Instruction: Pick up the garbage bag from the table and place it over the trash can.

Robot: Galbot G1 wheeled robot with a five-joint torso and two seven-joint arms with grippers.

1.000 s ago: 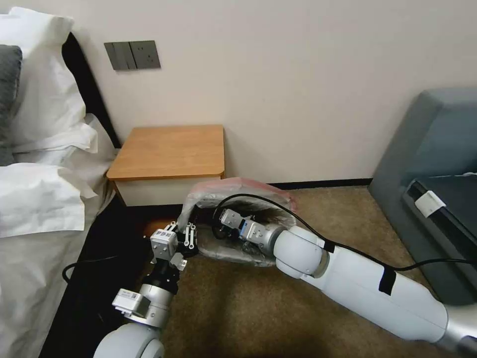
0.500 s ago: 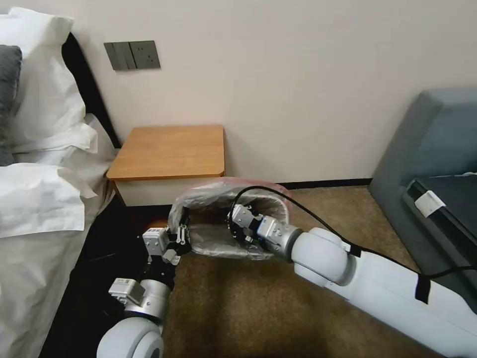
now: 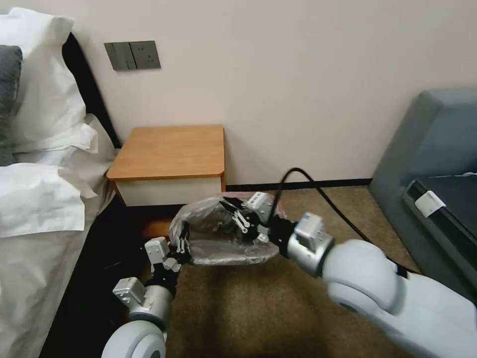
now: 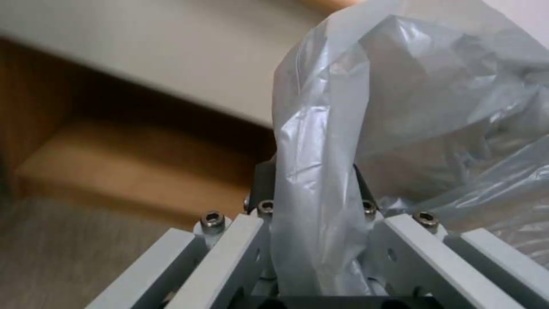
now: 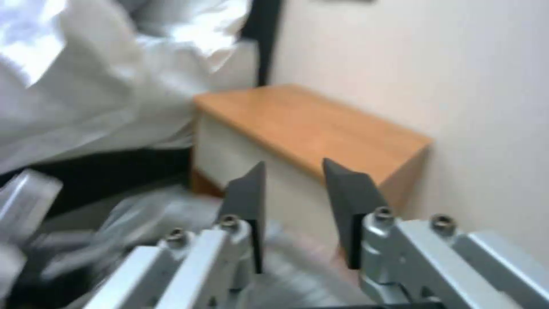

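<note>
Garbage bag (image 3: 218,238) hangs stretched open low over the floor, just in front of the counter (image 3: 171,149), whose orange-brown top carries nothing. Whether the trash can sits beneath the plastic I cannot tell; the film hides what lies under it. On the left side of the bag's mouth the left end effector (image 3: 182,242) grips the rim, and its wrist view shows a fold of the grey film running down between the closed fingers (image 4: 366,189). Across the mouth, the right end effector (image 3: 237,217) hovers at the far rim with its dark pads (image 5: 251,201) a narrow gap apart and nothing between them. To seat the bag well, I judge the left grip should hold steady so the opening keeps its tension, while the right side settles the rim evenly rather than tugging; thin film like this will probably slip or bunch if pulled from one corner, and a snagged pad could drag the mouth out of shape.
</note>
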